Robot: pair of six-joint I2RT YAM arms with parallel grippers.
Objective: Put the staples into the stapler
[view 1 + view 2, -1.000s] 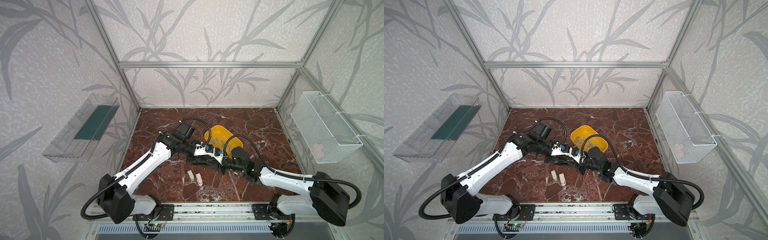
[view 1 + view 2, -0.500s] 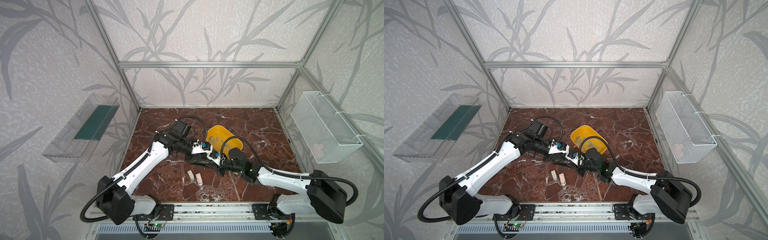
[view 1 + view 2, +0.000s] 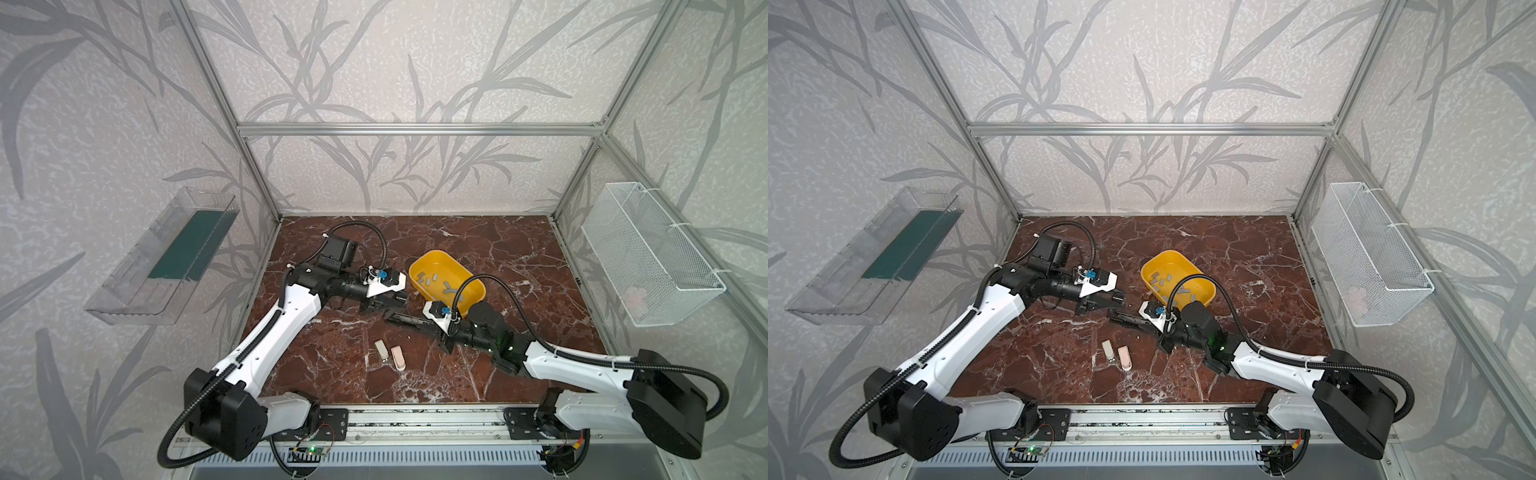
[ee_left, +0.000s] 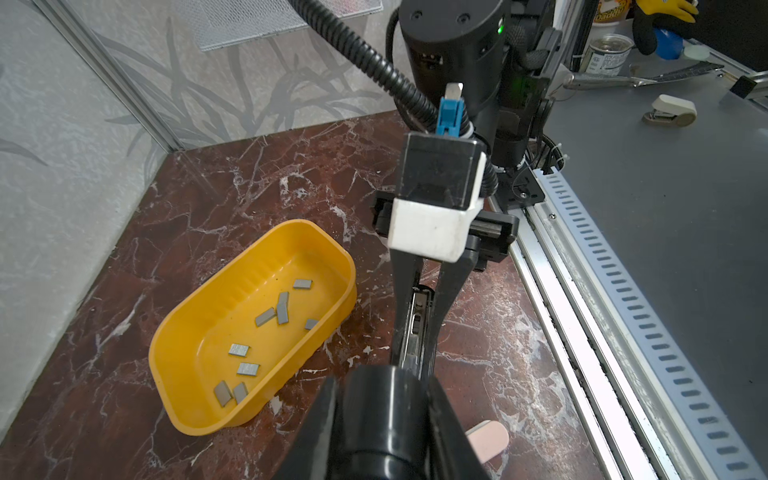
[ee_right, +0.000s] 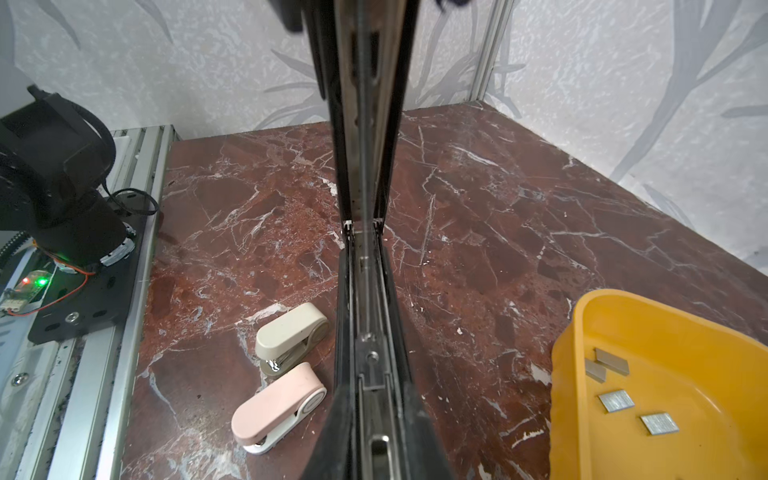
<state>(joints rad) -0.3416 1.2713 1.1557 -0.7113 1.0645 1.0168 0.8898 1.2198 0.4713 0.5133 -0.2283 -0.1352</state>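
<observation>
red-brown marble table, both grippers on one black stapler
the right gripper is closed tight on the stapler's bared metal channel. the left gripper, fingers set narrow, clamps its rounded far end. the yellow tray sits just beside the right gripper. a beige mini stapler and a pink mini stapler lie side by side on the marble. the staples lie loose inside the tray.

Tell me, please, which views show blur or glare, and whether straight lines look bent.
In both top views the light is soft and even, and the frame posts lean outward from the wide lens. In the left wrist view the yellow tray and the staples are sharp. In the right wrist view the black stapler blurs close to the lens, and the staples glint.
</observation>
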